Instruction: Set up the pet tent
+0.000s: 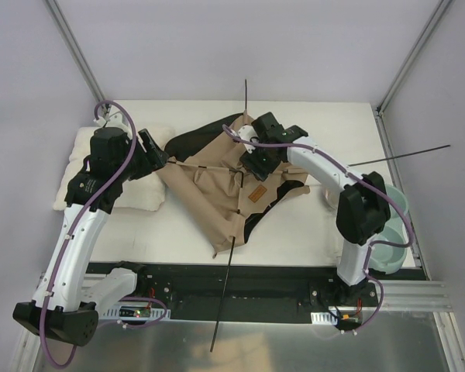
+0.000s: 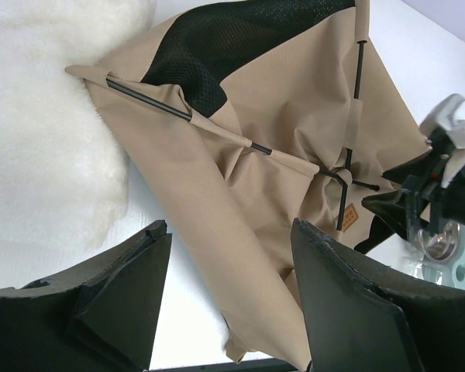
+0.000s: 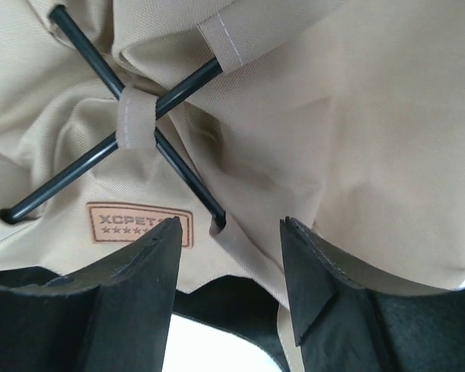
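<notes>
From above, the pet tent (image 1: 217, 194) lay flat and crumpled in the middle of the counter (image 1: 178, 232), not yet standing. My left tool (image 1: 156, 155) hovered at its left corner and my right tool (image 1: 252, 167) over its middle, while one thin black pole (image 1: 223, 302) ran out past its near edge and off the counter. Through my left wrist, that tool's jaws stood apart, gripping nothing, with tan cloth below. The cloth looked a limp, matte weave creased into soft folds, with black mesh lining (image 2: 232, 39) at the tent's far side and a fluffy cream pillow (image 2: 39, 139) touching its left corner. Through my right wrist, the jaws were likewise apart above the fabric, beside the brown stitched label (image 3: 139, 223), where two slim, glossy poles crossed under a fabric loop (image 3: 134, 116). I judged the risks thus: closing on loose cloth instead of a pole would only bunch it, a springy pole could slip its sleeve and whip free, and the overhanging pole could snag.
</notes>
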Tool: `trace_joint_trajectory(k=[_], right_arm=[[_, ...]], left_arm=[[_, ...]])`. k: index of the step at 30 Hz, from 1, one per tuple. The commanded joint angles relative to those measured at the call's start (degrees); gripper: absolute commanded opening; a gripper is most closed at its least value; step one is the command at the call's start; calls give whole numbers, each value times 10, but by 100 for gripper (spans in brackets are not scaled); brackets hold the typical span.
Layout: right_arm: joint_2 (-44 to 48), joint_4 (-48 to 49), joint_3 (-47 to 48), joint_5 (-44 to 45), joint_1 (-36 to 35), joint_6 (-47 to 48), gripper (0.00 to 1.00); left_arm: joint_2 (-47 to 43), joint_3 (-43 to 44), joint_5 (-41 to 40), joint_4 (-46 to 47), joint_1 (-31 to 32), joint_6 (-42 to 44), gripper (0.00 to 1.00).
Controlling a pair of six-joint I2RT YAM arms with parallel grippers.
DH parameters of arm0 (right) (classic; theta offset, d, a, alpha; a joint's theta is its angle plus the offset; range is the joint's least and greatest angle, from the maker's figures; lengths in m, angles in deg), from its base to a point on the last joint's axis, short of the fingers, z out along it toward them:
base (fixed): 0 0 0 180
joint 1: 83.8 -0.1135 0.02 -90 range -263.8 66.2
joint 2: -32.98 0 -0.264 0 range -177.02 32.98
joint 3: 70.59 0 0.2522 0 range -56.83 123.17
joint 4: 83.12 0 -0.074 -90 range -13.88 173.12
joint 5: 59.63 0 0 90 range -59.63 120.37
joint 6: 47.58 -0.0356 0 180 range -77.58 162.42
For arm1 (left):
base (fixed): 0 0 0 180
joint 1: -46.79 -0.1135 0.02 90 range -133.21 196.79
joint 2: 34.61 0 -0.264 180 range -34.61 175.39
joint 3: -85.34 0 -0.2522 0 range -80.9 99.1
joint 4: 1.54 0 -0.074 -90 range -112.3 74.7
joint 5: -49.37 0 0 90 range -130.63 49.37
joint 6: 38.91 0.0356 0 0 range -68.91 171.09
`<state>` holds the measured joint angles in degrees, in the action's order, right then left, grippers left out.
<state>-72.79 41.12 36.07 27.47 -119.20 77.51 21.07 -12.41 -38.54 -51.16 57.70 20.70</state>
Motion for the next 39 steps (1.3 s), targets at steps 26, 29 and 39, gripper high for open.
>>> trace_joint_trajectory(k=[26,29,39], right_arm=[[-6,148,34,18,-17,92,0],[21,170,34,12,-17,91,0],[98,204,45,20,-16,96,0]], left_arm=[[-7,38,-41,0,3,46,67],[-15,43,-41,-1,3,40,67],[-67,60,-22,-7,3,38,67]])
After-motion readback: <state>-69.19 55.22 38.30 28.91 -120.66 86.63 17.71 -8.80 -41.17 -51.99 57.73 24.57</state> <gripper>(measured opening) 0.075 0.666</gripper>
